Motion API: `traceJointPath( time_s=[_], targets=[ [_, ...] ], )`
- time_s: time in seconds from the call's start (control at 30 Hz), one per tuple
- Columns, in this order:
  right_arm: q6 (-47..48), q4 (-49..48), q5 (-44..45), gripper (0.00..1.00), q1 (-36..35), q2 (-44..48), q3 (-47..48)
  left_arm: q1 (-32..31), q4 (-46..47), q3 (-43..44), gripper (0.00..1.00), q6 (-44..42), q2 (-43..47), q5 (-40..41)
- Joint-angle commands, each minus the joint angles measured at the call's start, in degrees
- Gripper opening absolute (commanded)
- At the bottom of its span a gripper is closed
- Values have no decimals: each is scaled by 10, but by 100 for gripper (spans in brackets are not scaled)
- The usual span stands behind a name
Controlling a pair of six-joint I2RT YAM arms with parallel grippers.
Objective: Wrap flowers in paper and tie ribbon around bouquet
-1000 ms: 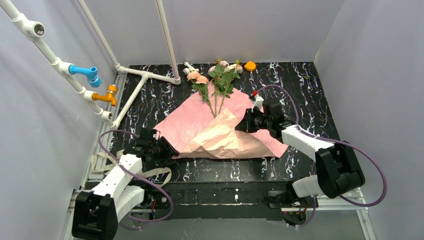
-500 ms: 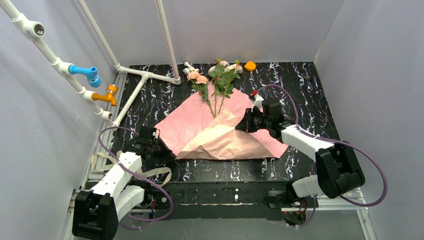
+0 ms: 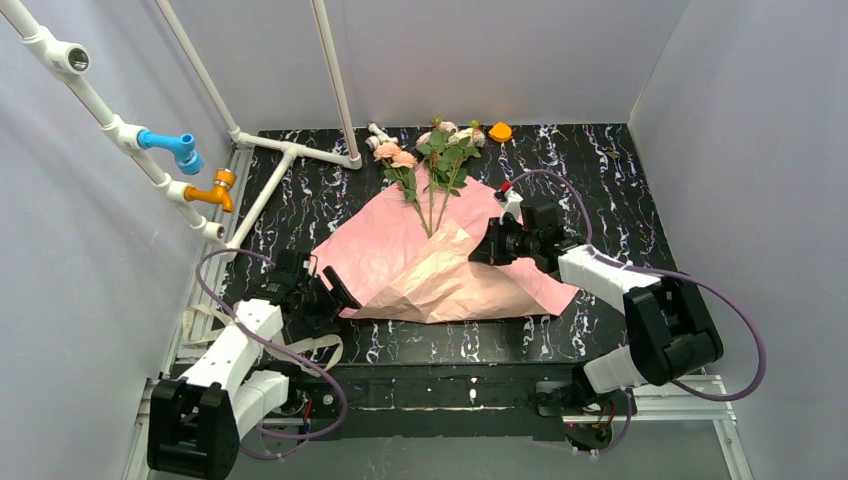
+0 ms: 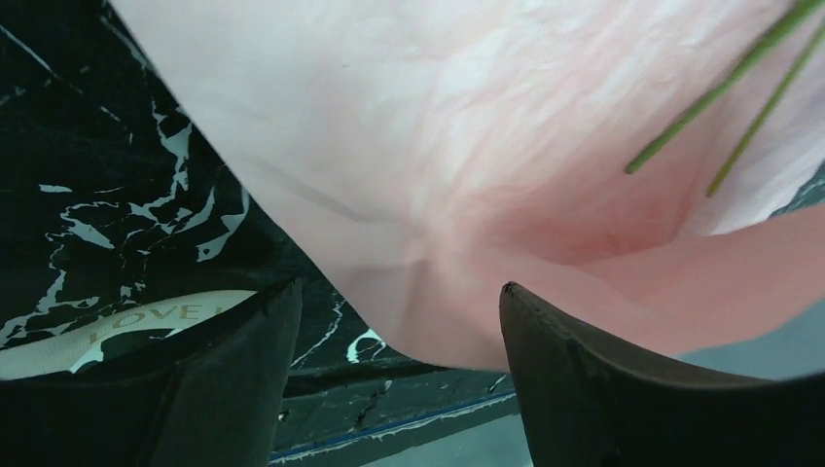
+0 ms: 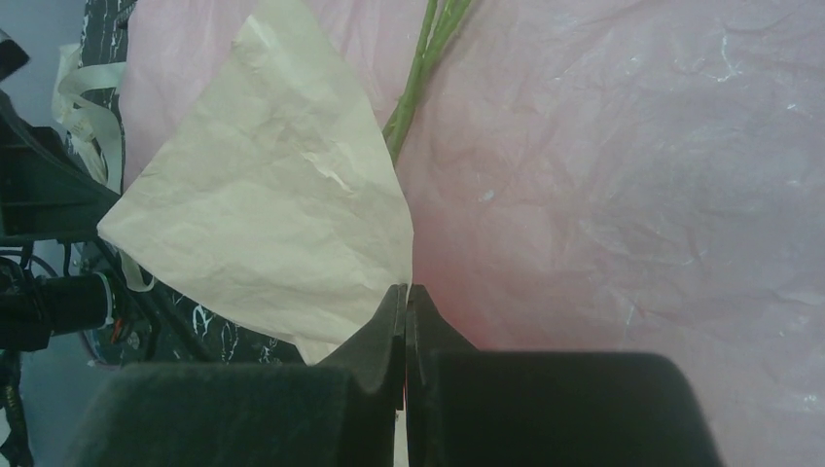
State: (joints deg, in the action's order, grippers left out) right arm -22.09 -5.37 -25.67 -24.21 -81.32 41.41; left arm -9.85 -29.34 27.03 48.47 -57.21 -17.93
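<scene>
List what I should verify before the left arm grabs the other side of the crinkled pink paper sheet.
1. Right gripper shut on the tan folded flap of the crinkled salmon-pink paper sheet: ok.
2. Left gripper open: ok.
3. Sheet's near-left edge between the left jaws: cannot tell; it shows just ahead of them.
4. Pale pink and cream roses on thin green stems lying on the sheet, blooms past its far edge: ok.
5. Limp cream fabric ribbon clear of the left arm: not ok; it runs under it.
</scene>
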Motion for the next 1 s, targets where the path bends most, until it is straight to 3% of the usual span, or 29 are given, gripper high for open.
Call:
traceJointPath(
  time_s=[0.0,0.1,0.27,0.47,0.57,0.97],
  targets=[
    [-1,-29,-4,1,-8,-23,37,4,-46,65,74,-50,50,30],
    [-3,-26,12,1,-9,-41,46,4,-64,106,73,-83,72,51],
    [-4,-11,44,1,-12,-72,62,-16,-16,156,56,-134,81,-10],
    [-6,0,60,1,-14,-101,80,-190,48,200,48,-150,-18,12],
    [-4,6,61,1,-16,-112,88,-242,102,199,46,-125,-76,30],
    [-1,20,60,1,-17,-129,99,-249,208,141,37,-87,-219,70]
  ],
)
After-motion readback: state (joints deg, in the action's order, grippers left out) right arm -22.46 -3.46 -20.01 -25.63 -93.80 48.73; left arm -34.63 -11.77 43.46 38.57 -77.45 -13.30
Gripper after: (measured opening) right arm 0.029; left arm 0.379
